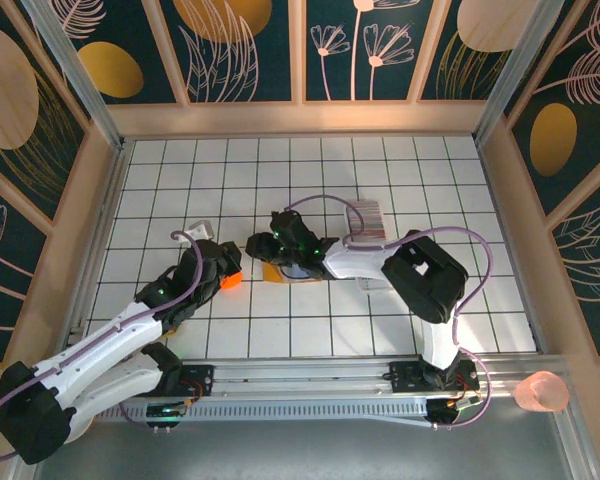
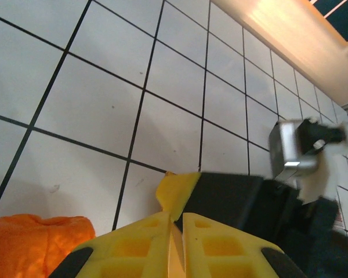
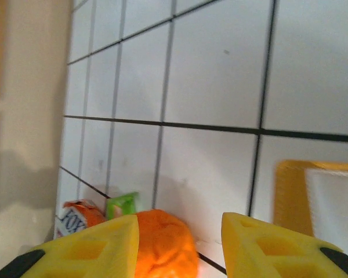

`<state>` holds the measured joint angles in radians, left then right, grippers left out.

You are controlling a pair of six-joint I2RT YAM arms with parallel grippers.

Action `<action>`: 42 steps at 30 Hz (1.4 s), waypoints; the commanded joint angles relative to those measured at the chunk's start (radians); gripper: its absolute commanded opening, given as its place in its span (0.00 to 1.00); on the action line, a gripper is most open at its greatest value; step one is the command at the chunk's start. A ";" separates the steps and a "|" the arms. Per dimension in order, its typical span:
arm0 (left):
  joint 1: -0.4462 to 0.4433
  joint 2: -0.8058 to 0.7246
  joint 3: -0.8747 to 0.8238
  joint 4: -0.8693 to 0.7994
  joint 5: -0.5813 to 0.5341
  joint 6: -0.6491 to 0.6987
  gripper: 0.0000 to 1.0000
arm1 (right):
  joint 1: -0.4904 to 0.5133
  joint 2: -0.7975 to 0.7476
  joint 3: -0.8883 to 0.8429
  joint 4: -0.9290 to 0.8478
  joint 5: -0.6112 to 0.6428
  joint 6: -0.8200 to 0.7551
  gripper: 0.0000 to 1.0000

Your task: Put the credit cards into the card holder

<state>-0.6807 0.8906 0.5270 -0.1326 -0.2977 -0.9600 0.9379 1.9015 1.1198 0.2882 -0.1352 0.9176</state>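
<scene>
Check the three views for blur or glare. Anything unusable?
Top external: sharp and evenly lit. Left wrist: glare washes out the wooden wall; the silver object is smeared. Right wrist: soft throughout; the orange lump and card holder are out of focus.

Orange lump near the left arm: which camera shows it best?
Left wrist: the orange lump is close and sharp, its wrinkled surface plain, though the frame cuts it off. Right wrist shows the lump blurred, beyond the right gripper. Top external shows it tiny beside the left gripper.
</scene>
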 commanded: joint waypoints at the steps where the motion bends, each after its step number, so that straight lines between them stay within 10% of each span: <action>1: -0.003 -0.017 -0.012 -0.034 -0.024 -0.025 0.14 | 0.007 0.008 0.082 -0.005 -0.027 -0.054 0.43; 18: 0.007 0.180 0.138 -0.082 0.093 0.151 0.26 | -0.106 -0.442 -0.123 -0.259 0.292 -0.294 0.45; 27: 0.051 0.357 0.194 0.055 0.378 0.186 0.20 | -0.093 -0.851 -0.353 -0.049 0.490 -1.215 0.67; 32: 0.050 0.368 0.174 0.141 0.476 0.179 0.26 | -0.104 -0.979 -0.343 -0.268 0.347 -1.756 0.69; 36: 0.051 0.343 0.132 0.192 0.490 0.172 0.26 | -0.191 -1.031 -0.241 -0.595 0.115 -1.905 0.71; 42: 0.051 0.297 0.085 0.201 0.470 0.190 0.28 | -0.270 -1.004 -0.212 -0.885 0.190 -2.143 0.73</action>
<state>-0.6338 1.2156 0.6357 0.0265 0.1577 -0.7883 0.6956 0.8841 0.8951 -0.3634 0.0536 -1.0149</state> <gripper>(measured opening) 0.279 0.729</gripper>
